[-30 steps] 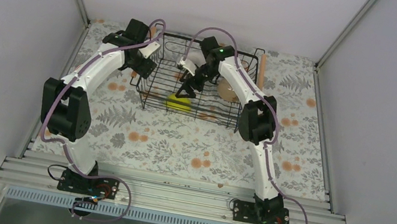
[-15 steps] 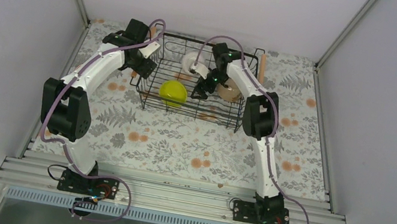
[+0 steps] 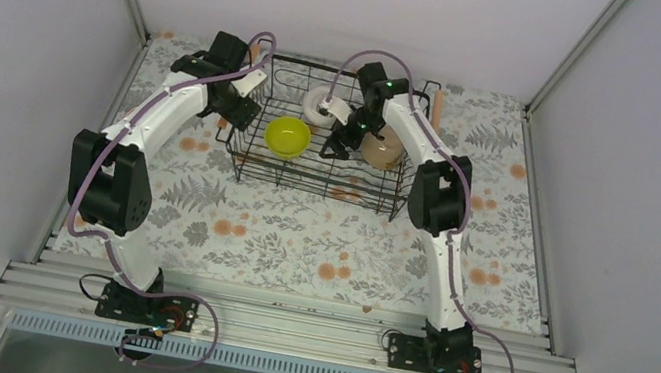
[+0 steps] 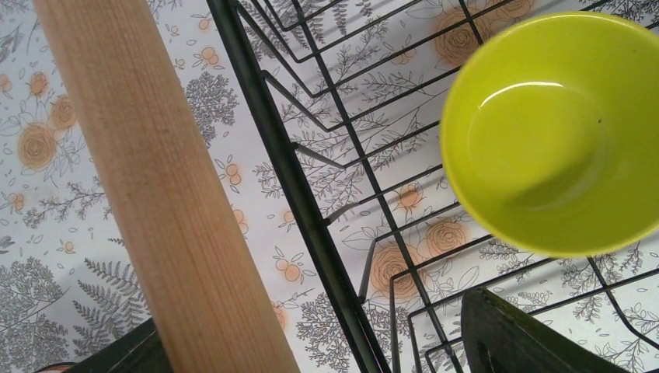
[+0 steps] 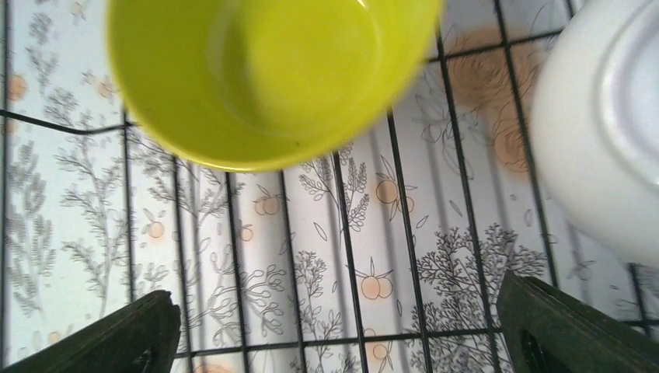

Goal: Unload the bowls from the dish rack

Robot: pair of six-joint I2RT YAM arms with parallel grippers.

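Note:
The black wire dish rack [image 3: 252,148] stands at the far middle of the table. Inside it, a yellow-green bowl [image 3: 287,136] sits open side up at the left, a white bowl [image 3: 317,106] lies upside down behind it, and a tan bowl [image 3: 380,149] sits at the right. My right gripper [image 3: 335,140] is open and empty inside the rack between the yellow-green and tan bowls. Its wrist view [image 5: 338,330] shows the yellow-green bowl [image 5: 272,70] ahead and the white bowl [image 5: 606,116] at the right. My left gripper [image 3: 241,111] [image 4: 311,346] is open, straddling the rack's left wooden handle [image 4: 155,194] and rim.
The rack's right wooden handle [image 3: 437,113] lies along its far right side. A floral cloth [image 3: 297,242] covers the table. White walls enclose the left, far and right sides. The arm bases sit on a metal rail [image 3: 283,326] at the near edge.
The yellow-green bowl moved from the rack's near wall toward the far left and now sits open side up. My right gripper drew back to the right, away from it. The left arm stayed still.

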